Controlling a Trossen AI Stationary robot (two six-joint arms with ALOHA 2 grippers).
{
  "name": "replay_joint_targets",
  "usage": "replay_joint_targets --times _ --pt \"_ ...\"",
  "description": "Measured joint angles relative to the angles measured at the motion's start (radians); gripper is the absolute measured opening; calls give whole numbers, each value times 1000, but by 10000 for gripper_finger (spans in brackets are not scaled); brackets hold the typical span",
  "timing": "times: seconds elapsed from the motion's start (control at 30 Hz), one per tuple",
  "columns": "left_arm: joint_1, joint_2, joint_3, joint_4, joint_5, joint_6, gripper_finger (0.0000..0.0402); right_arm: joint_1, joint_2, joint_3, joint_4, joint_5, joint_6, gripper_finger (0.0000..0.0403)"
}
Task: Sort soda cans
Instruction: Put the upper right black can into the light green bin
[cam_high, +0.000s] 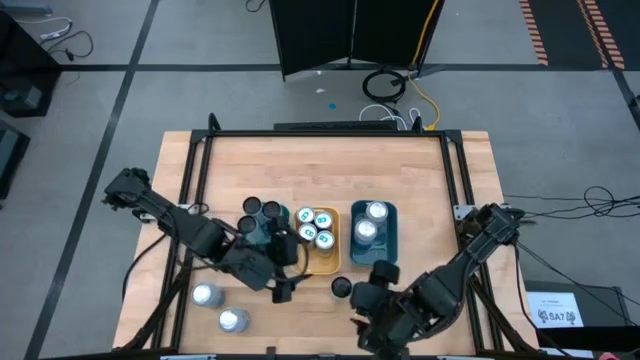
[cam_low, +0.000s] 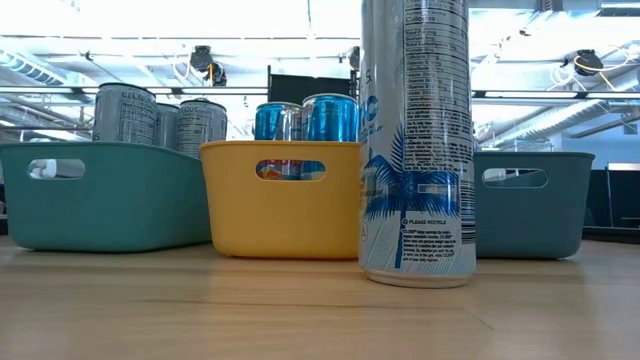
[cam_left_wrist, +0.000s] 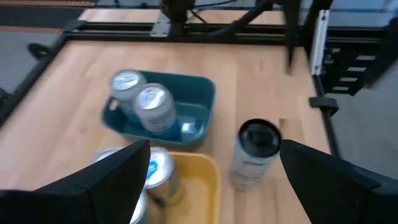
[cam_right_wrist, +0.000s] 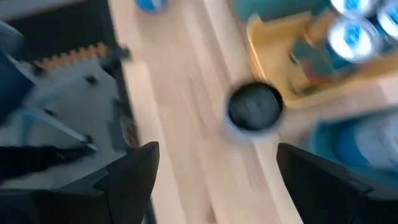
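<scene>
Three small tubs sit side by side in the middle of the wooden counter (cam_high: 320, 165). The teal tub (cam_high: 262, 228) on the left arm's side holds dark-topped cans (cam_high: 262, 208). The yellow tub (cam_high: 320, 256) in the middle holds a cluster of blue-marked cans (cam_high: 313, 226). The blue tub (cam_high: 388, 238) on the right arm's side holds two silver-topped cans (cam_high: 371, 222), one behind the other.

One black-topped can (cam_high: 342, 288) stands upright on the bare counter, just in front of the yellow tub and touching neither tub nor hand. From counter height it looms tall before the tubs, white with a blue palm print. Two more silver cans (cam_high: 219, 307) stand loose near the front corner on the left arm's side, well apart from the tubs.

The left hand (cam_high: 283, 290) hangs high beside the front of the yellow tub, its fingers spread wide and released, gripping nothing. Its wrist camera looks across the yellow tub to the blue one, with the black-topped can off to one side between the finger tips.

The right hand (cam_high: 358, 297) sits near the black-topped can on its other side, fingers also spread and empty, with the can showing between them in its own blurred wrist view.
</scene>
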Motion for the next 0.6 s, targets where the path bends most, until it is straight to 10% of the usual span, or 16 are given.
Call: replay_joint_targets --times 0.6 --pt "17 229 0 307 163 1 368 214 1 -123 -243 160 328 318"
